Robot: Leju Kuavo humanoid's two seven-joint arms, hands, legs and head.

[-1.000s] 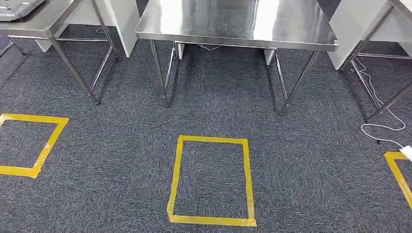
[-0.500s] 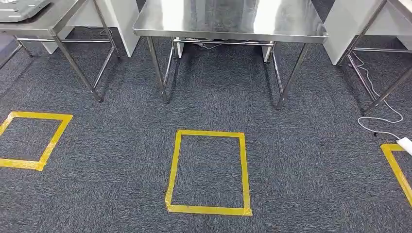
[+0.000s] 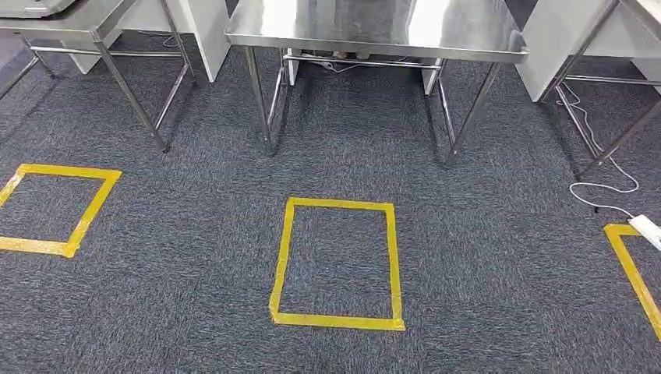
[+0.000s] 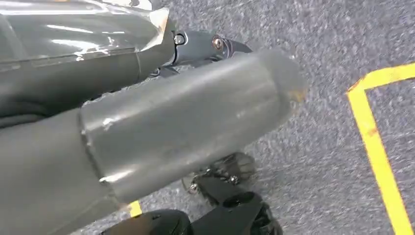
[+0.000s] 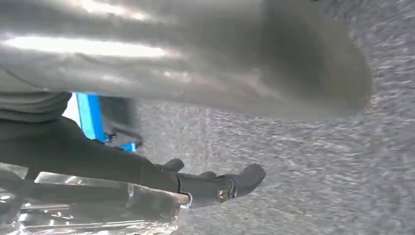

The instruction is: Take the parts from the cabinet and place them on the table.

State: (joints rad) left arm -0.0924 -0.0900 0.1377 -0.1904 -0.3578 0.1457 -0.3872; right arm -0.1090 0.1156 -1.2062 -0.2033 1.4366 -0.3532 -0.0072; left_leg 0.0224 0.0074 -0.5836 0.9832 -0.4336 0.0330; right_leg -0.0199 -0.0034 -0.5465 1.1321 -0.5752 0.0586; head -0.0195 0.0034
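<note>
Head view: steel desk (image 3: 374, 31) ahead across grey carpet; yellow tape square (image 3: 337, 263) on the floor before it.

Left wrist view: left robot hand (image 4: 147, 122) is empty, its fingers covered in clear plastic film (image 4: 78, 34).

Right wrist view: right robot hand (image 5: 195, 181) is empty, with similar film on it.

Judgement: the film looks slippery and crinkly, but it covers the robot's own fingers; there is no bagged body to grip.

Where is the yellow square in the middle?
In the head view, the middle yellow tape square lies on the dark carpet, just in front of the shiny steel table, between two other tape squares.
</note>
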